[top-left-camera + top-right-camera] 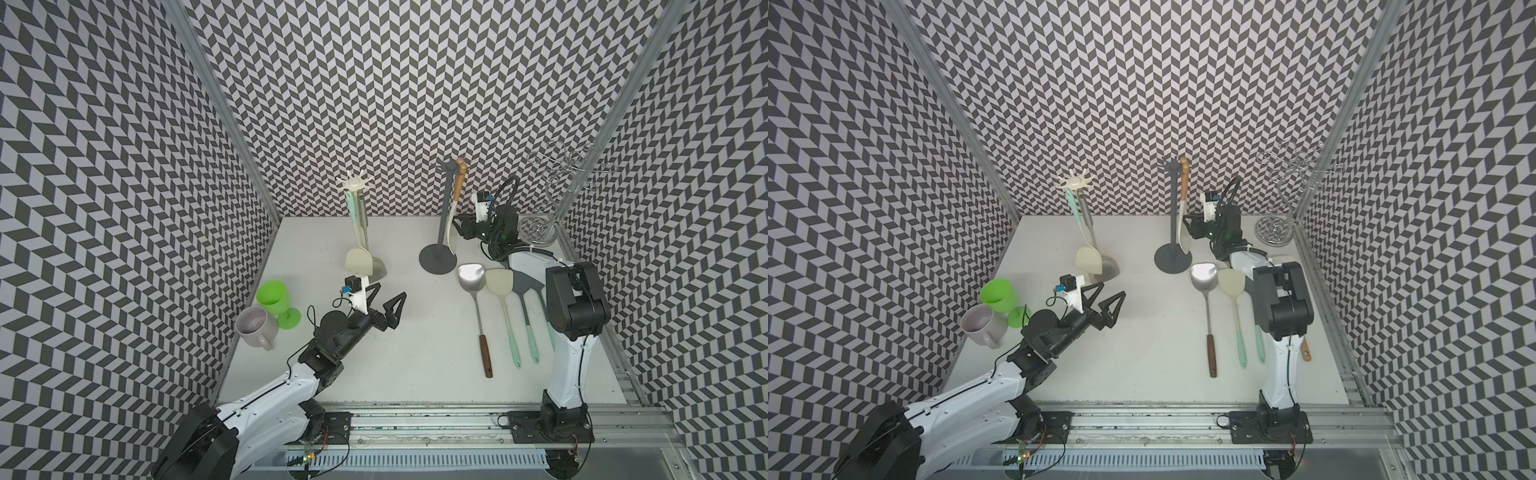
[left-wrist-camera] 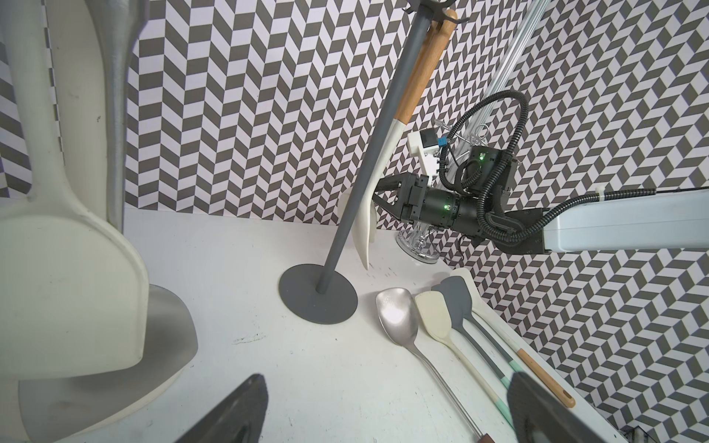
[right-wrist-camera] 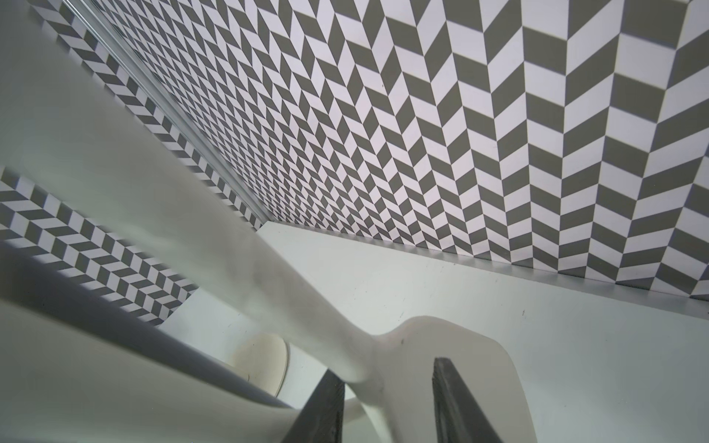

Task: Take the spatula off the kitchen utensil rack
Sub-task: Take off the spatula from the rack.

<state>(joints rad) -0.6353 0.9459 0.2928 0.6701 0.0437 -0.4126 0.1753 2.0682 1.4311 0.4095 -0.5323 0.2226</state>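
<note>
left gripper [image 1: 391, 291] hovers over the white tabletop [image 1: 374, 365] with its jaws spread as wide as they go and nothing between them. just to its left a pale lilac ceramic mug [image 1: 254, 326] and a bright green plastic goblet [image 1: 274, 296] stand side by side. behind the gripper, a cream rack with a star-shaped top [image 1: 355, 184] carries a cream spatula with a mint handle [image 1: 358, 258] and a steel turner [image 1: 376, 269], both hanging blade down. further right stands the dark grey kitchen utensil rack [image 1: 434, 265], a thin pole on a round disc base. the spatula with a wooden handle and white blade [image 1: 458, 187] hangs from a hook at its top, close beside the pole. right gripper [image 1: 458, 227] reaches in level from the right, its fingers partly closed on either side of the white neck where it widens into the blade. whether they actually press it i cannot tell. nearer the front, a steel turner with a brown handle [image 1: 471, 276], a cream flat spatula [image 1: 498, 282] and a grey spatula [image 1: 525, 286] lie side by side on the table. a chrome wire stand [image 1: 540, 230] sits in the far right corner.
</note>
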